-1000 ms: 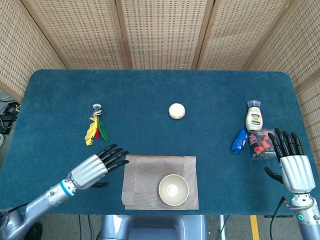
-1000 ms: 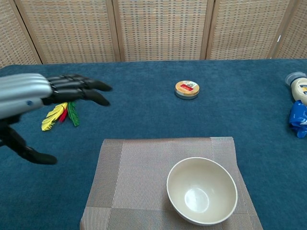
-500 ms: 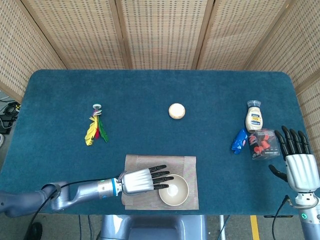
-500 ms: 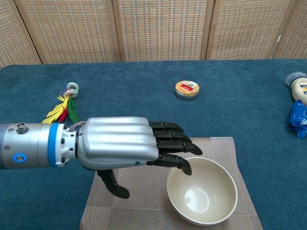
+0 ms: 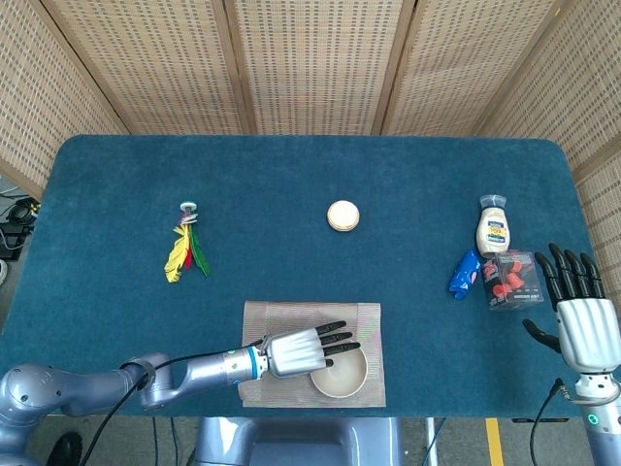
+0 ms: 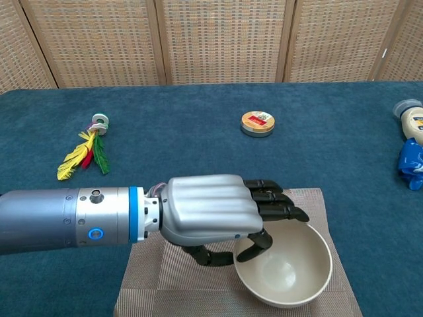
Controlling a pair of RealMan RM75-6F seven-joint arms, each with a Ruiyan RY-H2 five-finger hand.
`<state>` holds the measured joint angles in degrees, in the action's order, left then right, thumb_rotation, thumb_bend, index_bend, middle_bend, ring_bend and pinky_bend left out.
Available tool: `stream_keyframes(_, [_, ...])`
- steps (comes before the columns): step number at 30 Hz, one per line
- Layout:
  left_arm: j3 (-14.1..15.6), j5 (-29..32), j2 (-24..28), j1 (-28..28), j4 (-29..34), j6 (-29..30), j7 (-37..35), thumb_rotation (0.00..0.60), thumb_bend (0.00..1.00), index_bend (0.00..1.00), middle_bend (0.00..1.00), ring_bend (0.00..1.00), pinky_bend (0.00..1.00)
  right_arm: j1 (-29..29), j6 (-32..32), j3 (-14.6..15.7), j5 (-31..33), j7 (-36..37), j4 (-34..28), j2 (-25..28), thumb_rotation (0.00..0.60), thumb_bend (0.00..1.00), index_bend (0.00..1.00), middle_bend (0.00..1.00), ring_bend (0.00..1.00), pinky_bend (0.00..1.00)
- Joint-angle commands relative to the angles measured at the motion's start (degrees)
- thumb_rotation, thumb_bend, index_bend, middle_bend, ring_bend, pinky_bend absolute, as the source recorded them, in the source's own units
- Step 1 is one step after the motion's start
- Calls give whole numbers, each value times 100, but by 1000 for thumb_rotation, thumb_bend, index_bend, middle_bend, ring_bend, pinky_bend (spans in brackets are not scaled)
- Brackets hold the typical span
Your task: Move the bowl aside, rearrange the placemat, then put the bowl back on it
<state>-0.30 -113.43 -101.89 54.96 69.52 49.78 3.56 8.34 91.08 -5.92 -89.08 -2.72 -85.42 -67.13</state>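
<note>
A cream bowl (image 5: 343, 377) (image 6: 291, 274) sits on the right part of a grey-brown woven placemat (image 5: 291, 316) (image 6: 310, 205) at the table's front edge. My left hand (image 5: 301, 351) (image 6: 218, 211) is at the bowl's left rim. Its fingers (image 6: 277, 201) reach over the rim, one curls down inside, and the thumb curls against the outside wall, so it grips the rim. The bowl looks slightly tilted. My right hand (image 5: 582, 325) hovers open with fingers spread at the table's right edge, seen only in the head view.
A feather toy (image 5: 186, 248) (image 6: 86, 148) lies at the left. A round tin (image 5: 343, 215) (image 6: 258, 123) sits mid-table. At the right are a mayonnaise bottle (image 5: 493, 228) (image 6: 413, 122), a blue packet (image 5: 466, 274) (image 6: 411, 164) and a clear box of red items (image 5: 509, 282) close to my right hand.
My left hand swept from the table's left onto the placemat, reached the bowl and closed on its left rim; the bowl shifted slightly. My right hand stayed almost still.
</note>
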Motion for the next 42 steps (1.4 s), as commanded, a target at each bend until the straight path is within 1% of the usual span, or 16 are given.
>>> stream_keyframes(1, [-138, 126, 20, -6, -21, 303, 115, 600, 585, 792, 0, 0, 0, 0, -2, -6, -5, 0, -7, 5, 600, 0, 29, 0, 0, 0])
stream_keyframes(5, [-297, 346, 251, -39, 90, 508, 139, 600, 585, 808, 0, 0, 0, -5, -14, 5, -30, -10, -27, 7, 600, 0, 29, 0, 0, 0])
stream_keyframes(10, [-557, 764, 876, -173, 310, 767, 174, 600, 585, 809, 0, 0, 0, -3, -19, 27, -103, -51, -57, -6, 600, 0, 29, 0, 0, 0])
stream_keyframes(13, [-657, 1132, 1319, -336, 420, 771, 250, 600, 586, 813, 0, 0, 0, 1, -30, 42, -143, -88, -79, -18, 600, 0, 29, 0, 0, 0])
stream_keyframes(17, [-705, 1990, 2019, -722, 733, 510, 388, 600, 586, 816, 0, 0, 0, 23, -78, 95, -244, -166, -129, -46, 600, 0, 30, 0, 0, 0])
stream_keyframes(20, [-672, 2599, 2418, -1109, 947, 500, 615, 600, 590, 817, 0, 0, 0, 29, -90, 124, -305, -220, -147, -60, 600, 0, 30, 0, 0, 0])
stream_keyframes(23, [-689, 3579, 2791, -1669, 1581, 681, 1148, 600, 595, 821, 0, 0, 0, 27, -88, 134, -333, -241, -161, -64, 600, 0, 33, 0, 0, 0])
stream_keyframes(25, [-680, 4189, 3018, -2001, 2009, 911, 1518, 600, 595, 823, 0, 0, 0, 29, -97, 134, -337, -238, -172, -62, 600, 0, 34, 0, 0, 0])
stream_keyframes(27, [-632, 4790, 3205, -2336, 2302, 1180, 1783, 600, 595, 826, 0, 0, 0, 35, -119, 139, -343, -242, -177, -62, 600, 0, 34, 0, 0, 0])
stream_keyframes(28, [-579, 5074, 3274, -2501, 2332, 1282, 1861, 600, 595, 828, 0, 0, 0, 42, -138, 148, -354, -237, -189, -65, 600, 0, 34, 0, 0, 0])
stream_keyframes(30, [-516, 5341, 3304, -2646, 2366, 1366, 1949, 600, 595, 833, 0, 0, 0, 52, -154, 159, -381, -242, -203, -64, 600, 0, 34, 0, 0, 0])
stream_keyframes(33, [-460, 5689, 3268, -2731, 2277, 1284, 2009, 600, 595, 833, 0, 0, 0, 63, -173, 175, -418, -251, -220, -64, 600, 0, 34, 0, 0, 0])
stream_keyframes(40, [-451, 6066, 3097, -2752, 1906, 1073, 1969, 600, 597, 833, 0, 0, 0, 48, -158, 169, -415, -226, -214, -55, 600, 0, 34, 0, 0, 0])
stream_keyframes(41, [-465, 6123, 3050, -2743, 1825, 1036, 1959, 600, 595, 828, 0, 0, 0, 45, -153, 164, -411, -216, -214, -52, 600, 0, 34, 0, 0, 0])
stream_keyframes(42, [-473, 6159, 3016, -2738, 1771, 1019, 1958, 600, 576, 797, 0, 0, 0, 46, -156, 162, -408, -211, -212, -51, 600, 0, 34, 0, 0, 0])
